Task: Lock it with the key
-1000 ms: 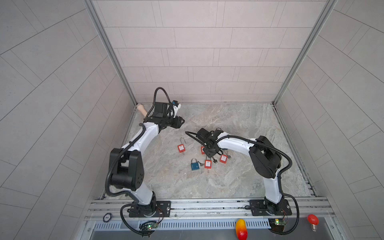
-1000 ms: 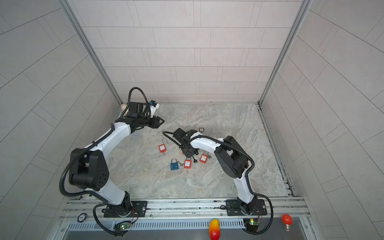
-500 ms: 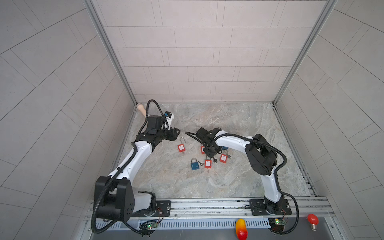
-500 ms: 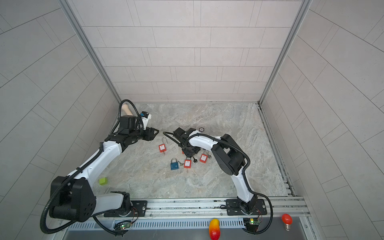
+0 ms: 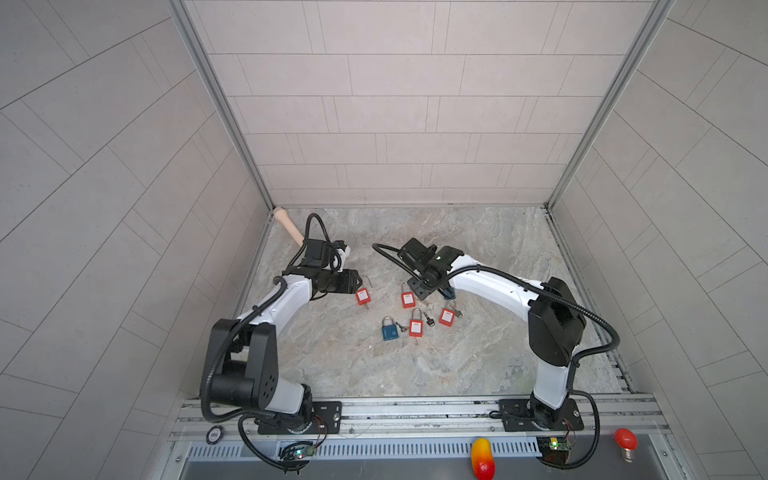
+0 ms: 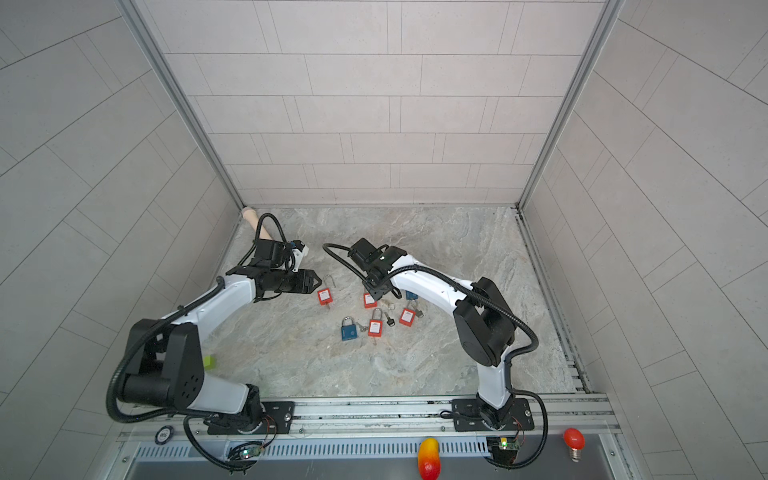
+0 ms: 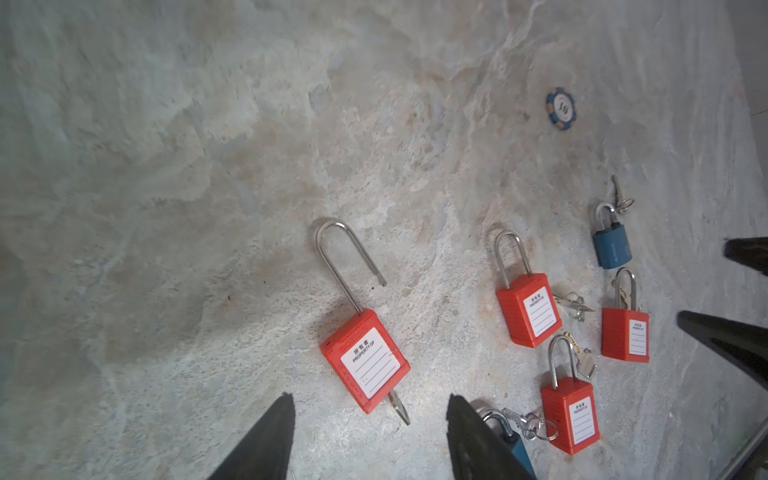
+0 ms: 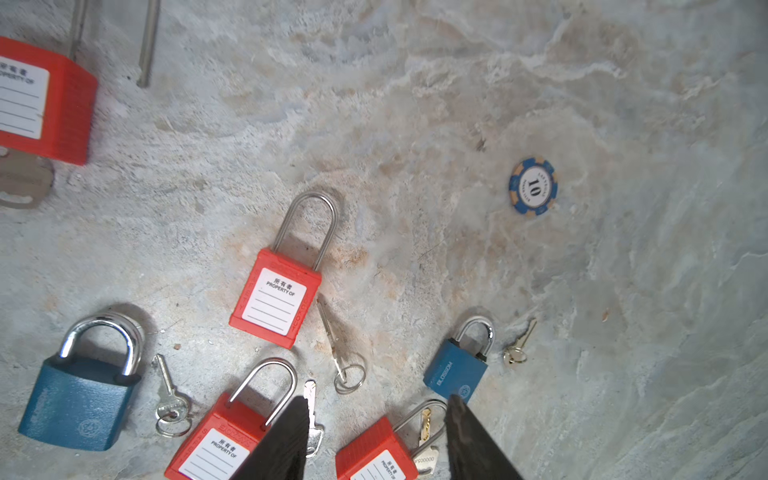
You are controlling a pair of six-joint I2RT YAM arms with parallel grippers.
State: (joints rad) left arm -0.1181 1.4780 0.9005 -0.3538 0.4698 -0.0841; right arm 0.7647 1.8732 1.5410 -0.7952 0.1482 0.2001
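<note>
A red padlock (image 7: 365, 365) lies flat with its long shackle (image 7: 340, 253) sprung open and a key (image 7: 399, 409) stuck in its base. In both top views it is the leftmost padlock (image 5: 363, 296) (image 6: 325, 296). My left gripper (image 7: 370, 413) (image 5: 357, 278) hovers open just left of it, and the key end shows between the fingertips (image 7: 284, 415), untouched. My right gripper (image 8: 376, 415) (image 5: 420, 291) is open over the padlock cluster. It holds nothing and is above a red padlock (image 8: 374, 457) with a key (image 8: 426, 428) hung through its shackle.
More red padlocks (image 5: 408, 299) (image 5: 416, 327) (image 5: 447, 316), two blue padlocks (image 5: 390, 332) (image 8: 457, 370) and loose keys (image 8: 336, 349) lie mid-table. A blue poker chip (image 8: 533, 186) lies beyond them. A wooden pin (image 5: 286, 224) rests in the back-left corner, and a green block (image 6: 210, 361) sits by the left arm's base.
The left arm swung from the back-left corner forward and down to the open red padlock, its jaws widening. The right gripper went from shut to open over the cluster.
</note>
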